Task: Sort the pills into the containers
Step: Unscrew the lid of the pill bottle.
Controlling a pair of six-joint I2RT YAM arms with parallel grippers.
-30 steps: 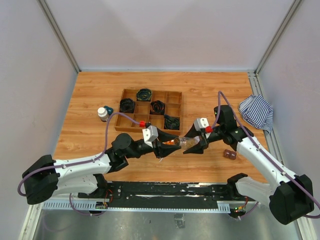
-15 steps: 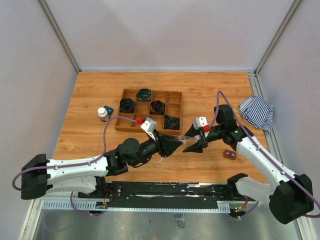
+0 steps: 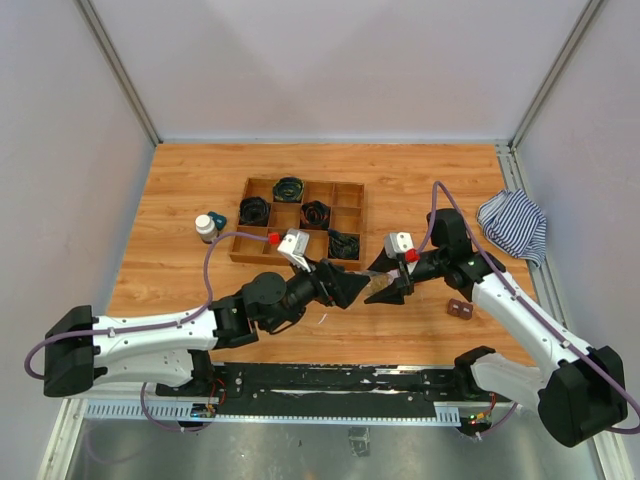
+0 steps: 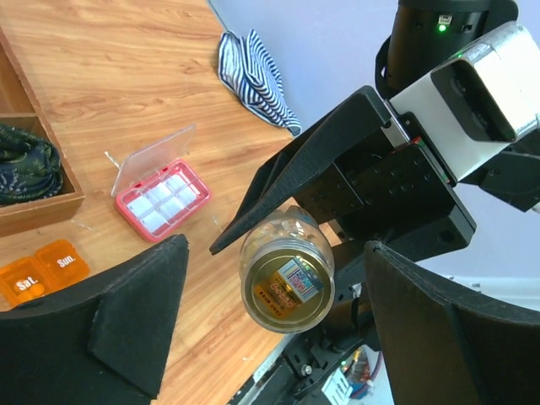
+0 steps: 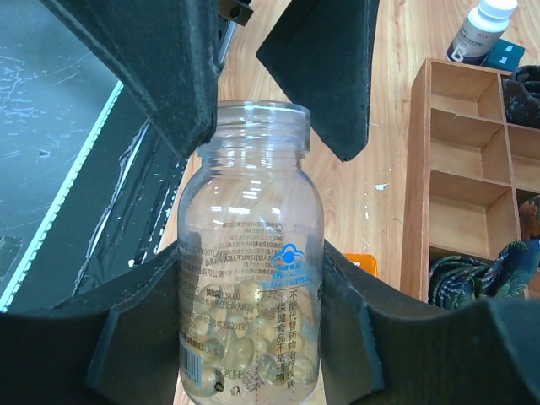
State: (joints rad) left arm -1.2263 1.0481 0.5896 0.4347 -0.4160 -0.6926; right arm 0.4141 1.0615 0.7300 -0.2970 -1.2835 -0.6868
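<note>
I am watching the middle of the table, where my two arms meet in the air just in front of the brown wooden tray with many little boxes.

My right gripper is pinching a clear round bottle made of see-through plastic. A finger presses on each side of its body. The bottle is up off the table, and its mouth points at my other arm. Pale yellow pills sit low inside it.

A second ago my left gripper had its fingers close together, right at the mouth of the bottle. Now those fingers are spread wide. They stand one on each side of the mouth and do not touch it. I see nothing held between them. From the left wrist I look straight at the closed mouth. There is a lid on it, with an orange sticker.

I think this means the bottle is still closed, and no pill has gone anywhere yet.

Below on the table lies the flat pink box with small white pockets, its clear lid standing open. Near it is an orange pill holder marked with days. The small white bottle with a white cap stands far off, past the tray. A striped blue and white cloth lies at the right side.

My left arm should move away before I pour, or pills may hit it and roll off.
</note>
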